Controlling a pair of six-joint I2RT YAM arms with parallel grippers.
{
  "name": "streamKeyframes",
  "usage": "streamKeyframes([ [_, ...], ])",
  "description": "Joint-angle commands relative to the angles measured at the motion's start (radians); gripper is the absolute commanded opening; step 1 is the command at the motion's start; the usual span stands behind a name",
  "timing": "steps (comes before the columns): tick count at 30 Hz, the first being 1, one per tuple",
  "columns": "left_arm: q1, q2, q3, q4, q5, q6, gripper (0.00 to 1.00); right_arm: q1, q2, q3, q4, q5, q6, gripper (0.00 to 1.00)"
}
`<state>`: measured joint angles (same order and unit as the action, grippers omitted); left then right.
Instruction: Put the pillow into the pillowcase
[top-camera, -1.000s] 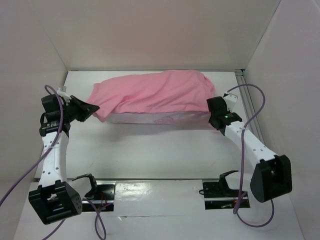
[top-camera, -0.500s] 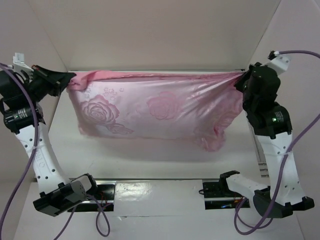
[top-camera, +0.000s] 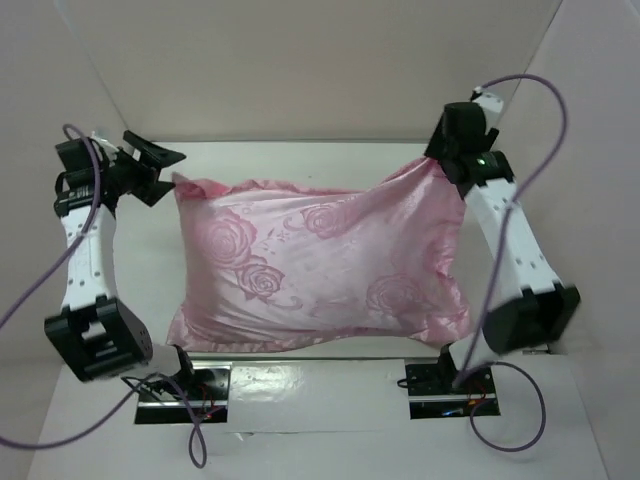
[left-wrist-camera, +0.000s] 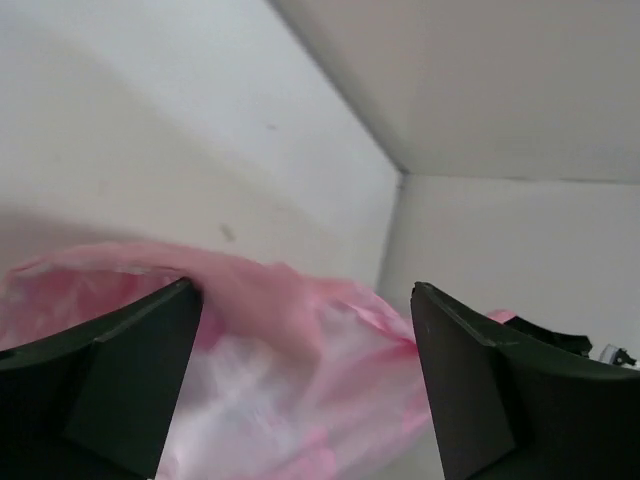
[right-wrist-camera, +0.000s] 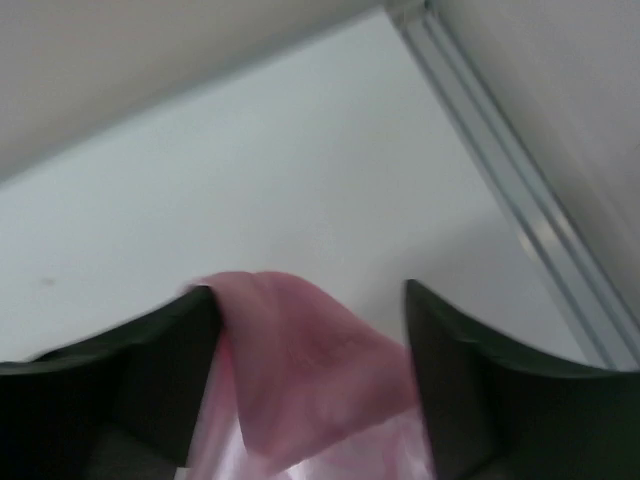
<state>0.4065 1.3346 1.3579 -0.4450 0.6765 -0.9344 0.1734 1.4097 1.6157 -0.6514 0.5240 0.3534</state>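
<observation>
Status: pillowcase (top-camera: 320, 260) is in the air, just let go, over the middle of the table (top-camera: 300, 165), rose print up, and its near hem reaches the table's near edge. It looks plump and filled. No white pillow shows anywhere, so I judge it's inside, but I can't confirm that. I can't tell which edge is the open end. Left gripper (top-camera: 172, 177) sits over the table's far-left side at the pillowcase's corner. In the wrist view its 2 fingers (left-wrist-camera: 110, 380) are spread wide, with pink cloth bunched in the gap and nothing pinched. Right gripper (top-camera: 443, 160) is over the table's far-right side. Its fingers (right-wrist-camera: 470, 390) are also wide apart, with a fold of cloth draped between them, not clamped. That corner peaks up toward it. My read is that insertion is essentially done and this is the let-go and settle step. Next move: pull both arms straight back off the corners without snagging satin, then check that the fill sits fully inside.
</observation>
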Motion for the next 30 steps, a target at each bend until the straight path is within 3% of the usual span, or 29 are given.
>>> streamKeyframes([
  [1, -0.037, 0.098, 0.07, -0.059, -0.158, 0.153, 1.0, -0.029, 0.142, 0.048, -0.046, -0.027, 0.041, 0.86],
  [3, -0.06, 0.101, 0.105, -0.11, -0.184, 0.189, 1.0, -0.029, 0.108, 0.036, -0.013, -0.039, 0.032, 0.92],
  [6, -0.109, 0.031, 0.127, -0.119, -0.27, 0.235, 0.98, -0.029, 0.019, -0.011, 0.024, -0.126, -0.011, 0.92],
  [8, -0.153, 0.009, 0.127, -0.148, -0.316, 0.278, 0.96, -0.029, 0.008, -0.022, 0.007, -0.192, -0.045, 0.82],
  [11, -0.19, -0.012, 0.089, -0.202, -0.35, 0.309, 0.9, -0.017, -0.011, -0.055, -0.051, -0.356, -0.071, 0.75],
  [13, -0.206, -0.049, -0.006, -0.193, -0.35, 0.309, 0.84, -0.008, -0.043, -0.146, -0.051, -0.441, -0.071, 0.65],
  [14, -0.218, -0.049, -0.035, -0.184, -0.35, 0.309, 0.84, 0.017, -0.066, -0.181, -0.041, -0.462, -0.05, 0.55],
  [16, -0.244, -0.072, -0.112, -0.152, -0.35, 0.298, 0.82, 0.031, -0.077, -0.27, -0.01, -0.516, -0.03, 0.5],
  [19, -0.279, -0.063, -0.169, -0.127, -0.416, 0.289, 0.82, 0.058, -0.087, -0.373, 0.038, -0.541, 0.028, 0.5],
  [24, -0.311, 0.018, -0.262, -0.008, -0.449, 0.266, 0.82, 0.067, 0.024, -0.52, 0.176, -0.536, 0.081, 0.62],
  [28, -0.324, 0.127, -0.292, 0.084, -0.529, 0.264, 0.81, 0.08, 0.136, -0.505, 0.216, -0.503, 0.117, 0.64],
  [30, -0.315, 0.176, -0.205, 0.068, -0.54, 0.275, 0.79, 0.113, 0.137, -0.424, 0.188, -0.475, 0.127, 0.72],
])
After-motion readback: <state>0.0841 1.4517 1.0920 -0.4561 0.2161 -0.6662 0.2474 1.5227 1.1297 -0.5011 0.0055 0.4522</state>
